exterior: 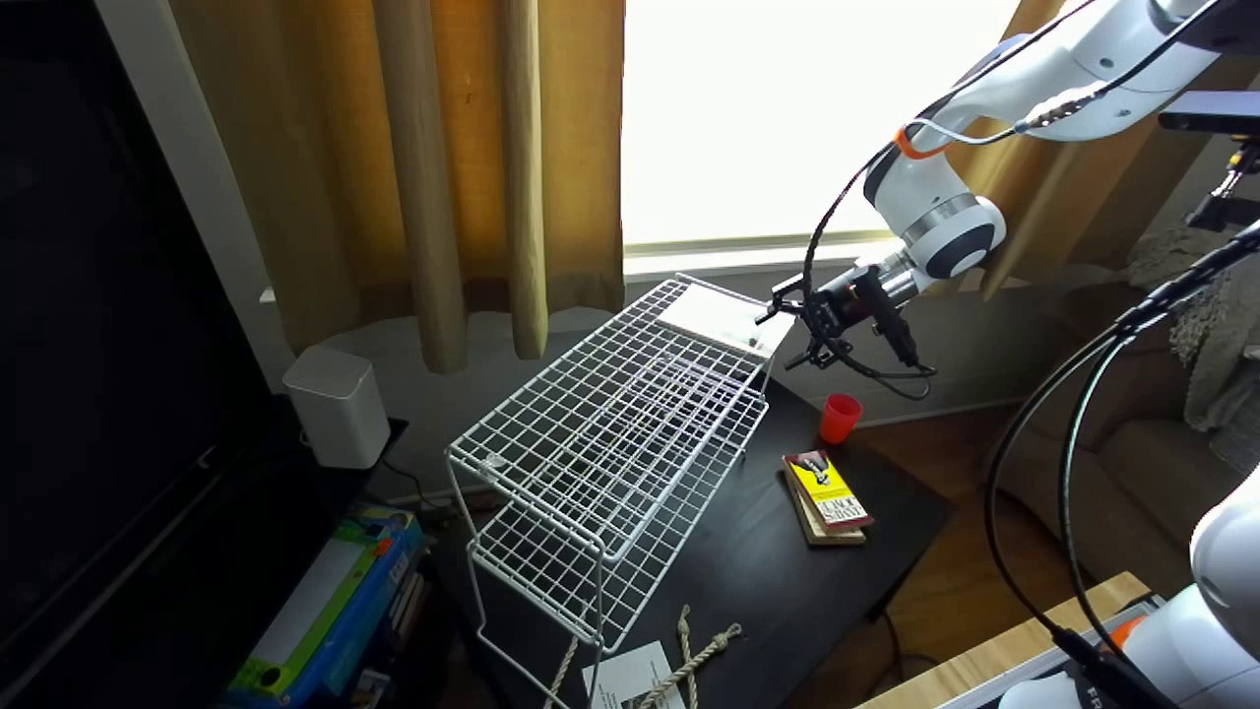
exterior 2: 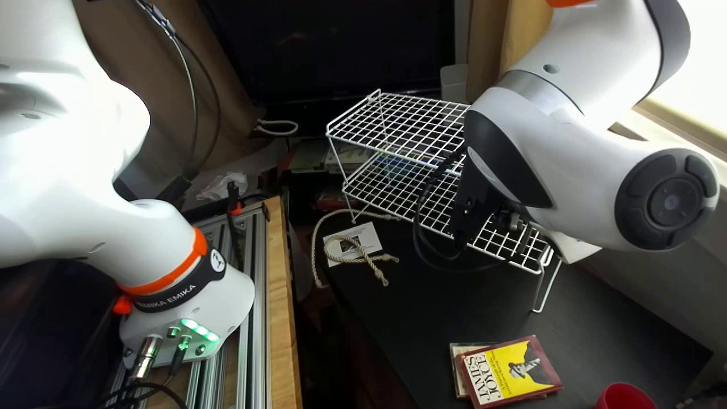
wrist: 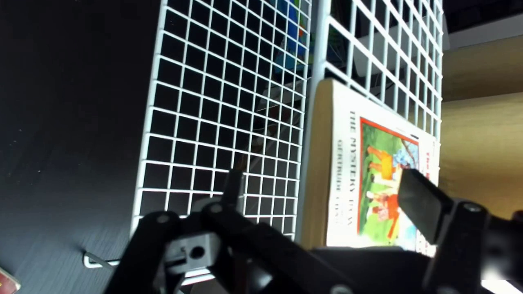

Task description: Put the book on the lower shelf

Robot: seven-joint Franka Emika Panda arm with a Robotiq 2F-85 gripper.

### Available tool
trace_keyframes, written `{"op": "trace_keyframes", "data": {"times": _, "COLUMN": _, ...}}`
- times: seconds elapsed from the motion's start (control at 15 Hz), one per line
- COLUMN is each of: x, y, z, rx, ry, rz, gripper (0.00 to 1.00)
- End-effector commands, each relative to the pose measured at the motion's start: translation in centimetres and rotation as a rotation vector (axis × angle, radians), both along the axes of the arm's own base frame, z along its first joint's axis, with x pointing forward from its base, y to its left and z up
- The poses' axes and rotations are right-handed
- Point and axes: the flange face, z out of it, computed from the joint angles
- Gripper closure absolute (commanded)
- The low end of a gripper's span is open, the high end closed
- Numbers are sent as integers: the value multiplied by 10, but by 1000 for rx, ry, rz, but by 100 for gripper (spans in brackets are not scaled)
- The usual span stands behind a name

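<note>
The white book (exterior: 711, 313) lies flat on the rack's top grid at the window-side end. Its picture cover and page edge show in the wrist view (wrist: 342, 171); in an exterior view only a corner (exterior 2: 575, 247) shows past the arm. The lower shelf (exterior: 645, 576) is the white wire tier under the top grid; it also shows in the wrist view (wrist: 222, 110). My gripper (exterior: 778, 341) is open at the book's end. In the wrist view its fingers (wrist: 321, 181) are wide apart, one over the cover, one on the lower-shelf side. Contact cannot be told.
A yellow-and-black paperback (exterior: 829, 489) lies on another book on the black table (exterior 2: 392, 318). A red cup (exterior: 840, 418) stands near them. Rope (exterior 2: 363, 255) and a white card (exterior 2: 363, 238) lie by the rack's far end. Window and curtains (exterior: 566, 197) are behind the rack.
</note>
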Motion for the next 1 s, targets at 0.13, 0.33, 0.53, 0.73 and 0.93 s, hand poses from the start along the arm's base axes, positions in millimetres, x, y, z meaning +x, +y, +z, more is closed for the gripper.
{"op": "trace_keyframes", "data": {"times": 0.13, "x": 11, "y": -7, "z": -20, "rx": 43, "ry": 5, "rz": -13, "gripper": 51}}
{"op": "trace_keyframes", "data": {"times": 0.33, "x": 10, "y": -12, "z": -12, "rx": 62, "ry": 9, "rz": -11, "gripper": 73}}
{"op": "trace_keyframes", "data": {"times": 0.53, "x": 7, "y": -16, "z": -12, "rx": 70, "ry": 21, "rz": -15, "gripper": 83}}
{"op": "trace_keyframes", "data": {"times": 0.73, "x": 4, "y": -18, "z": -13, "rx": 76, "ry": 31, "rz": -24, "gripper": 84}}
{"op": "trace_keyframes", "data": {"times": 0.93, "x": 2, "y": -17, "z": -11, "rx": 71, "ry": 49, "rz": -41, "gripper": 73}}
